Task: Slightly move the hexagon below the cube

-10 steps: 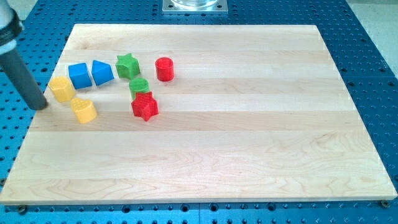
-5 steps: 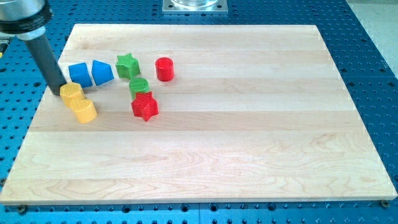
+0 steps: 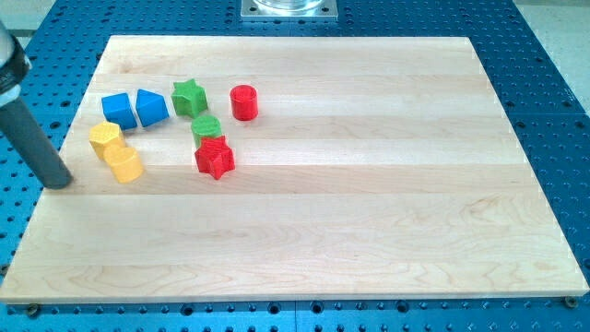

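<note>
Camera view gives you the wooden board (image 3: 304,184) first, sitting on a blue perforated table (image 3: 544,83), with a metal plate (image 3: 289,8) at the far edge. No containers anywhere, so nothing's held in anything. All the blocks bunch up far left: blue cube (image 3: 118,110), blue wedge-ish block (image 3: 151,107), green star (image 3: 189,97), red star (image 3: 215,157), red cylinder (image 3: 243,101), green cylinder (image 3: 206,127). Your yellow hexagon (image 3: 106,137) sits just nearer than the cube, touching the other yellow block (image 3: 123,163). My tip (image 3: 62,182) rests at the board's left edge, left of both yellows, apart from them. It's a bare rod, so nothing's grasped.
</note>
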Motion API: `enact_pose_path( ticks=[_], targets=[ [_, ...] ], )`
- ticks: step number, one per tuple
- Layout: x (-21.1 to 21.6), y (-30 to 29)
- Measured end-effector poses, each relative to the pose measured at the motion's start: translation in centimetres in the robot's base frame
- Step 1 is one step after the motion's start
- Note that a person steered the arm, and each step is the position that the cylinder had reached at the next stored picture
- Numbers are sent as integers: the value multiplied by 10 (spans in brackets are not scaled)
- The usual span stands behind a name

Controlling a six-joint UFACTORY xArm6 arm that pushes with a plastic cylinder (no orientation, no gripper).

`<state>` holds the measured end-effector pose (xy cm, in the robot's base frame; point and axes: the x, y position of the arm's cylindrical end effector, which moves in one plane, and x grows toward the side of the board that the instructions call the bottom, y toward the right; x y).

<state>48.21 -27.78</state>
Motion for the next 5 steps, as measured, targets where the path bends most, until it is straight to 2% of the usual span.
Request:
enact_pose_path(
  ticks=[2, 3, 4, 5],
  targets=[
    [3, 88],
    [33, 123],
    [43, 202],
    [14, 230]
  ],
)
